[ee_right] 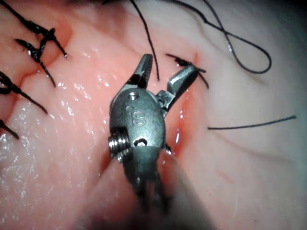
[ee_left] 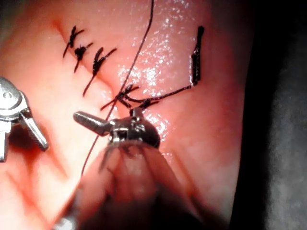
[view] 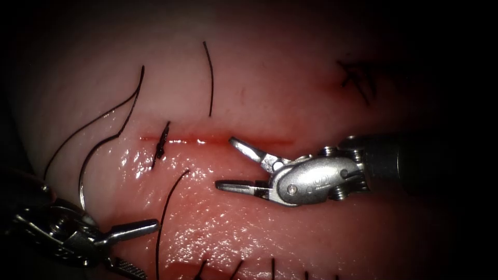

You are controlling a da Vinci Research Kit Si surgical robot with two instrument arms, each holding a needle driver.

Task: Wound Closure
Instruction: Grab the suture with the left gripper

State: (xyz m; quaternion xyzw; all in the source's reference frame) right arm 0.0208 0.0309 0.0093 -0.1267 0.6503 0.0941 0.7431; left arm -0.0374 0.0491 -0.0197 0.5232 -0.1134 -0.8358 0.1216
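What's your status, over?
Right hand open, empty, at the cut. Left hand open, holding nothing, thread beside it. One stitch tied at the cut's left end; needle's place unclear.

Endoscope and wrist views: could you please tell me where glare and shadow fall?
Endoscope view: glare speckles the wet tissue below the cut; darkness rims the picture, dimming the left pincer, open, holding nothing; the right pincer, likewise, is brightly lit. Left wrist view: glare on tissue beside the thread. Right wrist view: highlights on tissue.
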